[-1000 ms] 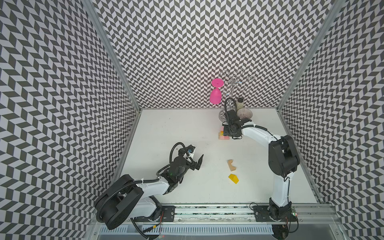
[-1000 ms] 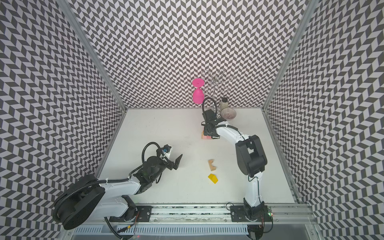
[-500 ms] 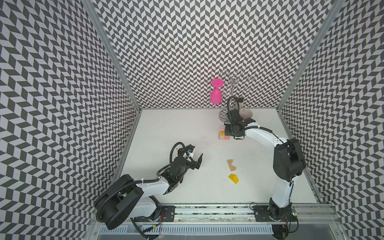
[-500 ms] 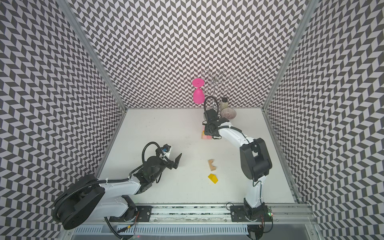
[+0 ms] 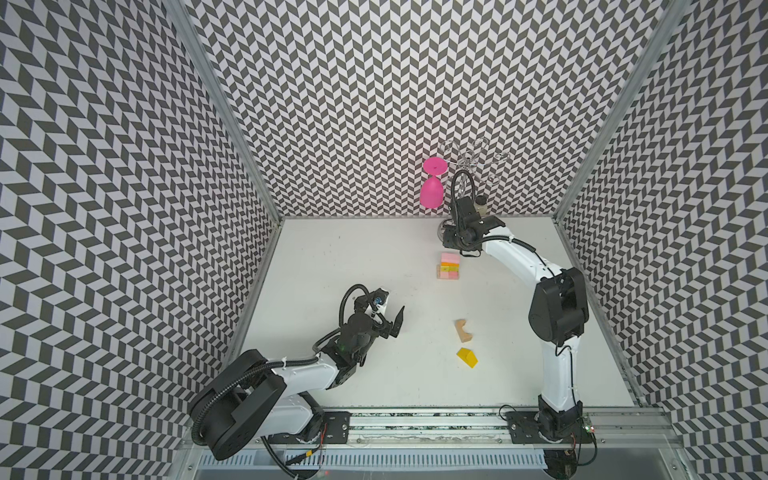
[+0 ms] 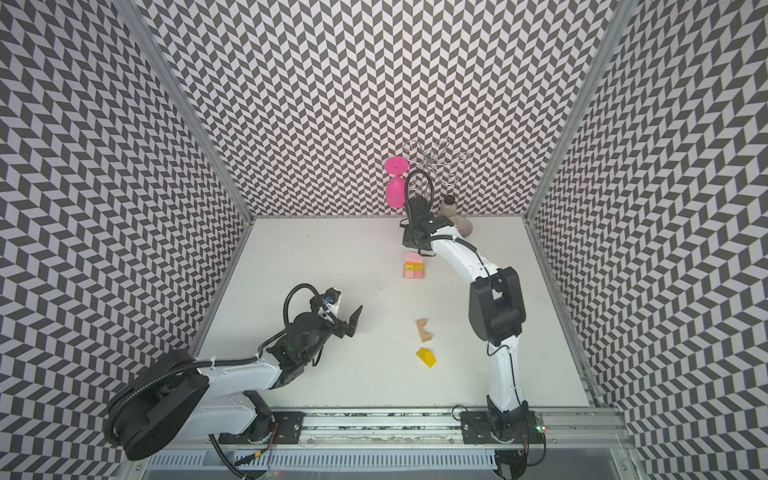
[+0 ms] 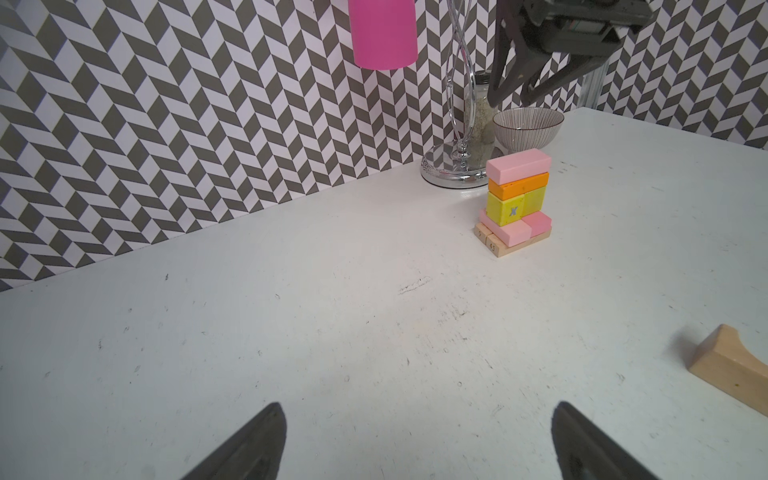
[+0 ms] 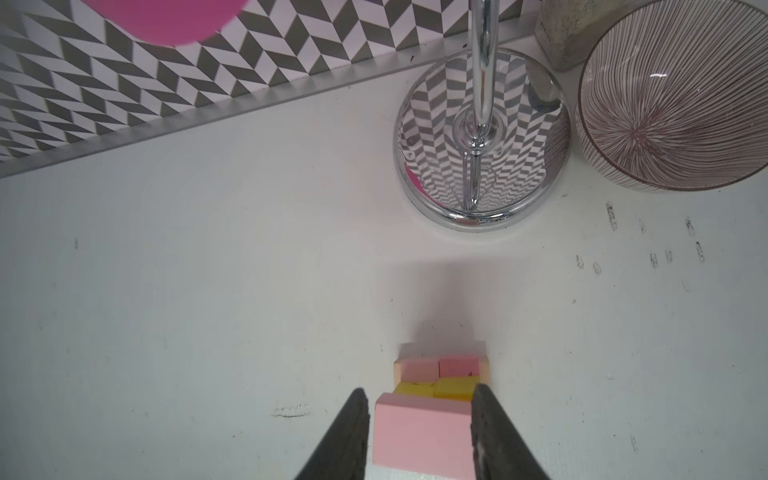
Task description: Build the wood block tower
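While the left gripper [image 7: 417, 409] is hovering over the table [image 7: 291, 311] with its jaws standing wide apart and gripping nothing, we are seeing the right gripper [image 8: 420, 390] hanging clear above the tower [image 7: 517, 199], its jaws standing only narrowly apart and holding nothing. From the right wrist its two dark fingers [image 8: 345, 436] are framing the pink bar [image 8: 422, 432] lying on top, yet the left wrist view is showing open air between them and the stack. In both top views those fingers are proving hard to make out beneath the wrist. The tower is standing near the back wall [image 5: 374, 124], just in front of the mirror-bright chrome stand [image 8: 482, 137]: tan bars [image 7: 521, 245] at the bottom, then pink bars [image 7: 515, 232], yellow cubes [image 7: 505, 210], an orange bar [image 7: 521, 187] and the pink bar, all square-edged. The notched arch [image 5: 463, 330] of bare wood and the yellow roof piece [image 5: 467, 357] are lying well apart from it on the scuffed white table; the left wrist frame is cutting the arch off.
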`<state>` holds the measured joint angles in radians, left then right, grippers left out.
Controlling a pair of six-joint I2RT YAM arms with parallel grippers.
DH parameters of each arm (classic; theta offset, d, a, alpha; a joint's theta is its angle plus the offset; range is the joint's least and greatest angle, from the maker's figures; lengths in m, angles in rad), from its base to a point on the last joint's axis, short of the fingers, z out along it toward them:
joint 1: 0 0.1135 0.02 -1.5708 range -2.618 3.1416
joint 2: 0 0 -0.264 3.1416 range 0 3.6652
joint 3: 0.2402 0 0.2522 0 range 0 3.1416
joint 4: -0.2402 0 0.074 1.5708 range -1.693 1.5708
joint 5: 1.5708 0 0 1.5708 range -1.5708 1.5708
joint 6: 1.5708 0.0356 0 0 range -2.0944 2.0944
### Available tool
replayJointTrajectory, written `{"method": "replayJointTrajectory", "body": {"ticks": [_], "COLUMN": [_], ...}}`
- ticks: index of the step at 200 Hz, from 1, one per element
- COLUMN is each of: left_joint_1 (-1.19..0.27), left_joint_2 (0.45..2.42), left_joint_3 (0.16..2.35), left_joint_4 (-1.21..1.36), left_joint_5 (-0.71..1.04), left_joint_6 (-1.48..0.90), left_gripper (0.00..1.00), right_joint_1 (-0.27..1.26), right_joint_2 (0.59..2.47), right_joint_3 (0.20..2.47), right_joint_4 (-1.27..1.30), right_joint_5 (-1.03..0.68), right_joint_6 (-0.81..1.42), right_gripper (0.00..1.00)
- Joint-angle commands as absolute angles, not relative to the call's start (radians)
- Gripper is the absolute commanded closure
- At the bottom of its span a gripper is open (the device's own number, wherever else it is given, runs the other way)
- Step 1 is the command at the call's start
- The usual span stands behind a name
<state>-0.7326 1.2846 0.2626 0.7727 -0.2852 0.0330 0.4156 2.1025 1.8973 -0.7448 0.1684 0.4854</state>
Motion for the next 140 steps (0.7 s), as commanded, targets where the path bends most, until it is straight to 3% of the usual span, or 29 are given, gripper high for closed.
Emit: {"method": "replayJointTrajectory", "body": {"ticks": [1, 140], "left_joint_1": [-0.735, -0.734], "left_joint_2": [1.277, 1.272], "left_joint_3": [0.275, 0.27], "left_joint_4": [0.779, 0.781], "left_joint_5": [-0.3, -0.298], "left_joint_6": [0.033, 0.033], "left_gripper": [0.0, 0.0], "right_joint_1": [0.409, 0.406], "right_joint_2": [2.133, 2.193], "right_joint_3": [1.947, 1.949], "right_joint_4": [-0.773, -0.784], "right_joint_5": [0.191, 0.16], "right_joint_6": [0.474, 0.466], "right_gripper": [0.61, 0.68]}}
